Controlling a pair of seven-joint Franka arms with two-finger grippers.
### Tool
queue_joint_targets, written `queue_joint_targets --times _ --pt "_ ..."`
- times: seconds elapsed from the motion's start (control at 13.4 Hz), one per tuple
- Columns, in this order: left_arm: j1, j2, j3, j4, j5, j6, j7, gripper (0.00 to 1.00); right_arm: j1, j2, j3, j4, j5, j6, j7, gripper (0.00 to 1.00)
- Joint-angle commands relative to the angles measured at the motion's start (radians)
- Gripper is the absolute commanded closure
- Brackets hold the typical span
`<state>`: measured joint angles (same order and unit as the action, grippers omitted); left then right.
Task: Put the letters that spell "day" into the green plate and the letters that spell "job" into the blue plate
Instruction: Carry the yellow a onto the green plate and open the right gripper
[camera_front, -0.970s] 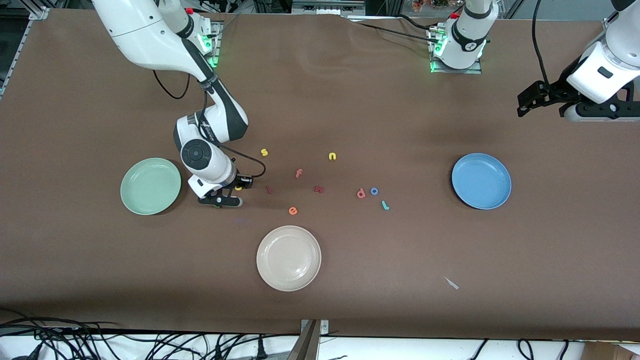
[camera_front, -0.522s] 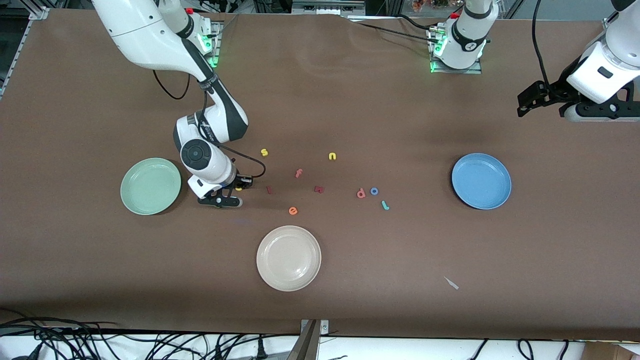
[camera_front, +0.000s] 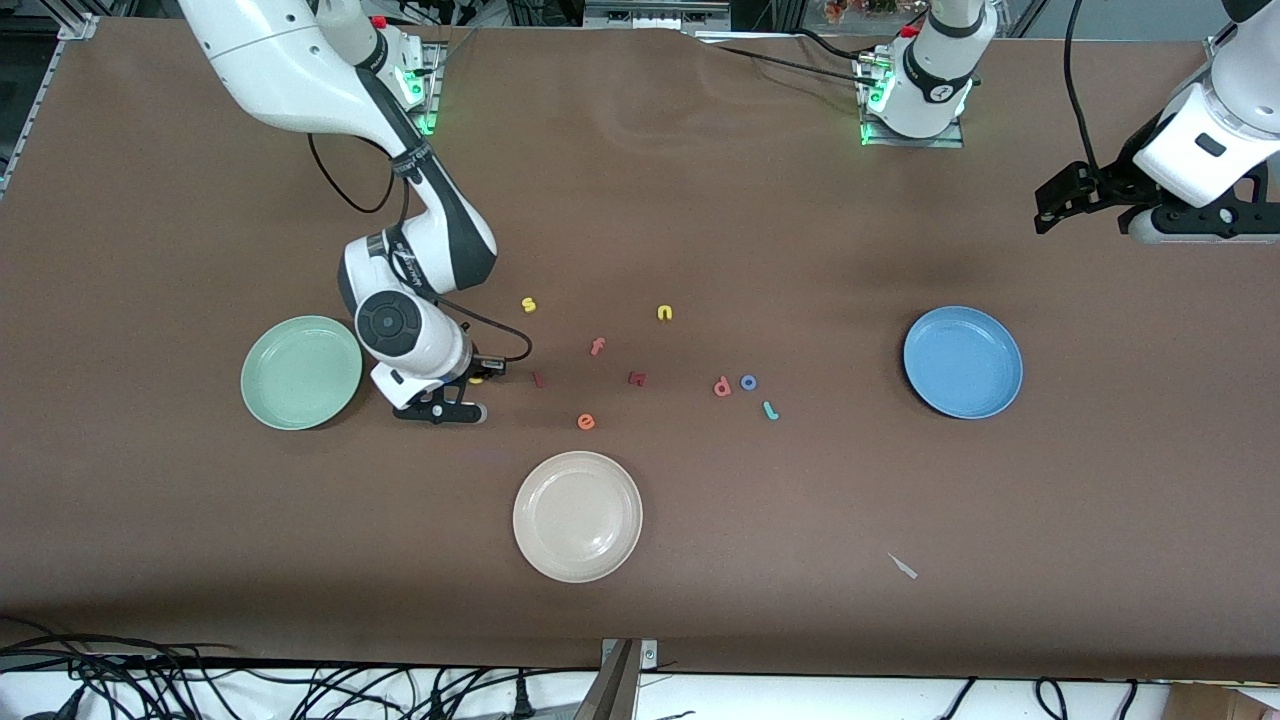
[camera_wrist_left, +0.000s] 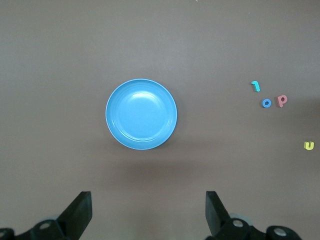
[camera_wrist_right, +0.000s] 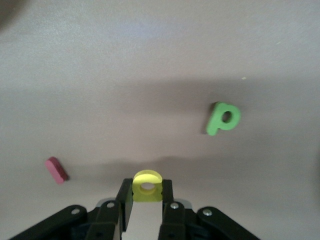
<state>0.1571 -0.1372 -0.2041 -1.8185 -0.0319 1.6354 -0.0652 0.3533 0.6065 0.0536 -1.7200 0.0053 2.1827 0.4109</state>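
Rounded yellow foam "a" (camera_wrist_right: 147, 186) in right gripper (camera_wrist_right: 146, 196)

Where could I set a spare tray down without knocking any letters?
The bare table right of the cream plate and below the blue plate in the front view is free, bar a small scrap. The stretch from the green plate to the salmon b is crowded with letters, and the right claw grips the yellow a there.
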Motion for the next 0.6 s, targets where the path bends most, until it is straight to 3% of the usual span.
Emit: queue_joint_targets --times 0.0,0.37,0.52 --pt "0.006 -0.001 -0.001 0.013 -0.031 -0.009 0.002 0.00 -0.027 -0.023 -0.038 0.019 0.013 -0.092 -0.145 0.83" --pt "0.007 -0.001 -0.003 0.013 -0.031 -0.009 0.002 0.00 -0.025 -0.103 -0.165 -0.042 -0.008 -0.141 -0.347 0.83" --pt "0.007 -0.001 -0.003 0.013 -0.031 -0.009 0.002 0.00 -0.025 -0.160 -0.224 -0.119 -0.010 -0.120 -0.432 0.83"
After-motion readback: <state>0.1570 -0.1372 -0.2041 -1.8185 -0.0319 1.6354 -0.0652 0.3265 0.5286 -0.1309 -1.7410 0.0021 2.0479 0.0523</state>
